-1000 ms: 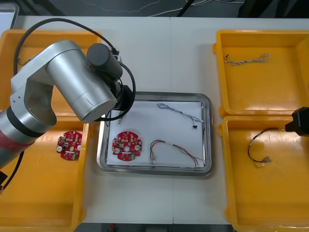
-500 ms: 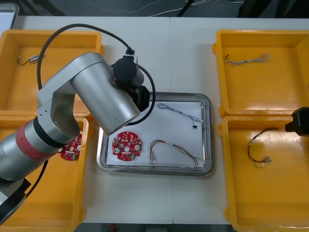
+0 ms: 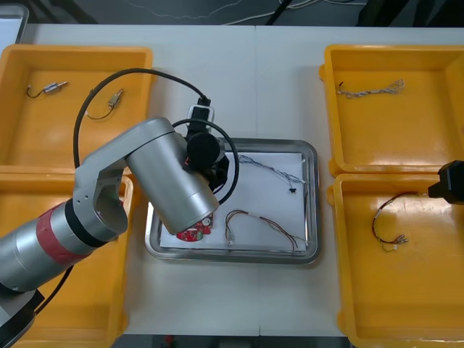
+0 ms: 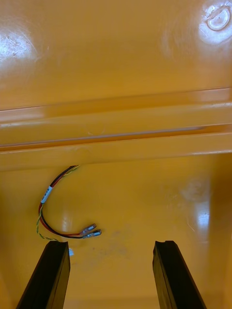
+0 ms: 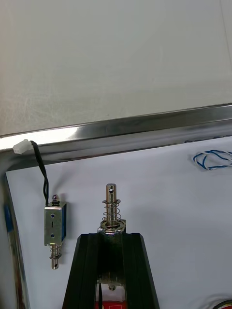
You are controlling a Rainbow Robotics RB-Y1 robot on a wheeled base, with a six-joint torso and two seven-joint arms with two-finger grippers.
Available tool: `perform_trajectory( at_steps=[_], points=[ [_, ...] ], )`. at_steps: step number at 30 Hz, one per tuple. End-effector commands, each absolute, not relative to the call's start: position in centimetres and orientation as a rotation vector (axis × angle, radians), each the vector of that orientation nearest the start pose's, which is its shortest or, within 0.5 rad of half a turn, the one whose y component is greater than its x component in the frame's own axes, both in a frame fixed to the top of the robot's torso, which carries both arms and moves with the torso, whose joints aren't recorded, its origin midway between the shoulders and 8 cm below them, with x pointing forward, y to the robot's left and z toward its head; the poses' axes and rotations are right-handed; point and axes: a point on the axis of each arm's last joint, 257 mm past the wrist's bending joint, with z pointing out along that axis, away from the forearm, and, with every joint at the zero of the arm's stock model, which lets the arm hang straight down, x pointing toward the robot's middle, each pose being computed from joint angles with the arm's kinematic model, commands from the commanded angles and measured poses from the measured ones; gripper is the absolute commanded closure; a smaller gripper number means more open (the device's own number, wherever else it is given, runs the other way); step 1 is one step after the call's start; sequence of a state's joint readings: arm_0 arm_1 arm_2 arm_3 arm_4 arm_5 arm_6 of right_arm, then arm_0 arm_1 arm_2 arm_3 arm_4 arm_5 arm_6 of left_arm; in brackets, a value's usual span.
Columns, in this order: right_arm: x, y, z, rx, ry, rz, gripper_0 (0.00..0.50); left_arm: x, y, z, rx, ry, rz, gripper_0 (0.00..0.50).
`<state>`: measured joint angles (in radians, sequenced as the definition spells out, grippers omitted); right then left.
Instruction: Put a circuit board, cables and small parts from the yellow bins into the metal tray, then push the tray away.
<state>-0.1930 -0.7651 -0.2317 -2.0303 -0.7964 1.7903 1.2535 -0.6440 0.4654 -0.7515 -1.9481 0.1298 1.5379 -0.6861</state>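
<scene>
Left wrist view: nearest the camera, the left jaws are seen closed on a small metal part [image 5: 111,203], a sprung pin whose end stands up past their tips. It is held just over the white lining of the metal tray [image 5: 145,128]. A second small metal part [image 5: 54,224], with a black lead, lies on the lining just beside the jaws, near the tray's corner and apart from the held piece. Farther off, a loop of the blue and white cable [image 5: 212,159] rests on the lining by the rim, and beyond the rim the bare worktop [image 5: 116,58] is seen.

In the front view the left arm [image 3: 170,174] is stretched over the tray's left half at the frame's centre, and the red circuit board [image 3: 192,233] is partly covered by it. At the right edge of the frame the right jaws are parked over the lower right yellow bin [image 3: 406,290]. In the right wrist view they are spread wide and nothing is held.

The step in hand is judged to be the setting down of a small part in the tray. Next, the jaws need to be lowered a little and opened over free lining, clear of the part already lying there, then lifted straight out so that nothing is dragged.
</scene>
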Motion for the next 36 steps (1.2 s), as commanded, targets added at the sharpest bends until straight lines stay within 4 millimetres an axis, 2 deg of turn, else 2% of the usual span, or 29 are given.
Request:
perform_trajectory(
  at_steps=[1,7,24,32,33,35,36],
  points=[
    [40.4,-37.8,-18.6,0.063,2.653,0.018,0.0,48.8,6.3,-22.7,0.082,2.317,-0.022,0.5],
    [40.4,-37.8,-18.6,0.063,2.653,0.018,0.0,50.2,6.1,-23.8,0.067,2.299,-0.029,0.5],
    [40.4,-37.8,-18.6,0.063,2.653,0.018,0.0,49.3,6.0,-25.2,0.054,2.319,-0.014,0.5],
    [40.4,-37.8,-18.6,0.063,2.653,0.018,0.0,49.3,6.1,-25.2,0.046,2.32,-0.013,0.5],
    [40.4,-37.8,-18.6,0.063,2.653,0.018,0.0,49.3,6.1,-25.2,0.044,2.32,-0.014,0.491],
    [40.4,-37.8,-18.6,0.063,2.653,0.018,0.0,49.3,6.1,-25.2,0.04,2.318,-0.014,0.366],
    [40.4,-37.8,-18.6,0.063,2.653,0.018,0.0,49.3,6.2,-25.2,0.04,2.319,-0.013,0.361]
  ],
)
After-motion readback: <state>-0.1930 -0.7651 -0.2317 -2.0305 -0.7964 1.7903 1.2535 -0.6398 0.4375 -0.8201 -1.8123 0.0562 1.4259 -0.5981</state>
